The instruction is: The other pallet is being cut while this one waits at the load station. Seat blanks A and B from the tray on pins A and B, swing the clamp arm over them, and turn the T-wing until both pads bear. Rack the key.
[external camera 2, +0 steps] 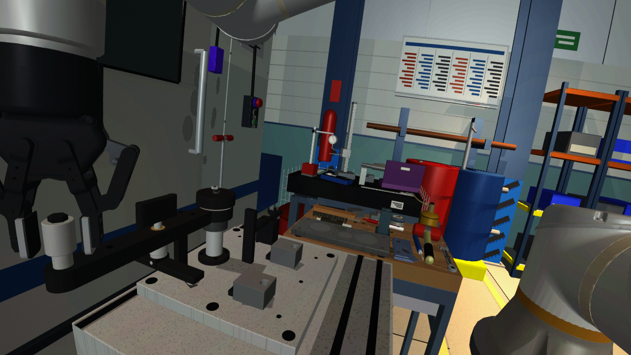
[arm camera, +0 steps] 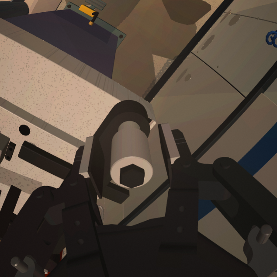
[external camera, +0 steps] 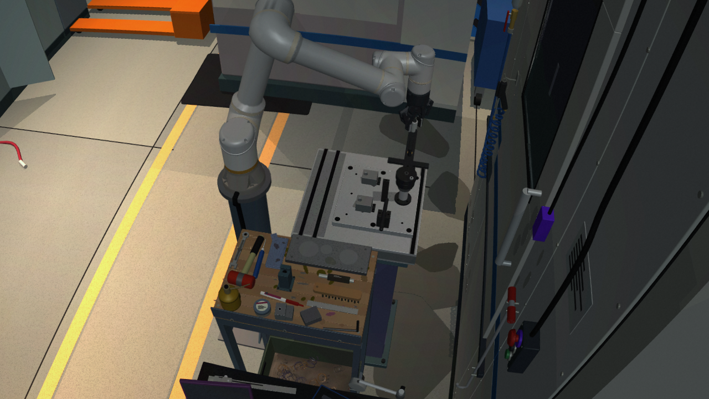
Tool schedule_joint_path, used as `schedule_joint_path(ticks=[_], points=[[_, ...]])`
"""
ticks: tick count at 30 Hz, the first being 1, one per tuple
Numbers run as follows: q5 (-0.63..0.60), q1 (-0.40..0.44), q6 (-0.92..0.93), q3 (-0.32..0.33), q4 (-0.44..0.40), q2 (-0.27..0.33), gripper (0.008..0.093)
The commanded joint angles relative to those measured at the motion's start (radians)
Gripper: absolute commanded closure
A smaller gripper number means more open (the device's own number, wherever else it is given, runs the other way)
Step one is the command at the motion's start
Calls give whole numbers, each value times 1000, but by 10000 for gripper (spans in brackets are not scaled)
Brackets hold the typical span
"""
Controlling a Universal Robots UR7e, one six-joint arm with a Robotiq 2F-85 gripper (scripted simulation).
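Observation:
A grey cylindrical knob with a hex socket stands at the free end of the black clamp arm, and my gripper is lowered around it, open and holding nothing. The arm sticks out past the far edge of the pallet, away from the blanks. It pivots on a black-capped post. Two grey blanks sit on the speckled pallet plate. A black T-shaped piece crosses the arm near the post.
The pallet's far edge lies just below the arm's end, with the machine wall close behind. A dark tray rests on the wooden tool cart with a mallet, an oil can and small tools.

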Motion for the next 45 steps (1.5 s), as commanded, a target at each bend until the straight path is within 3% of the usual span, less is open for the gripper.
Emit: schedule_joint_path(ticks=[1, 11, 31, 45], points=[[0, 0, 0, 0, 0, -1, 534], [0, 0, 0, 0, 0, -1, 544], [0, 0, 0, 0, 0, -1, 934], [0, 0, 0, 0, 0, -1, 934]])
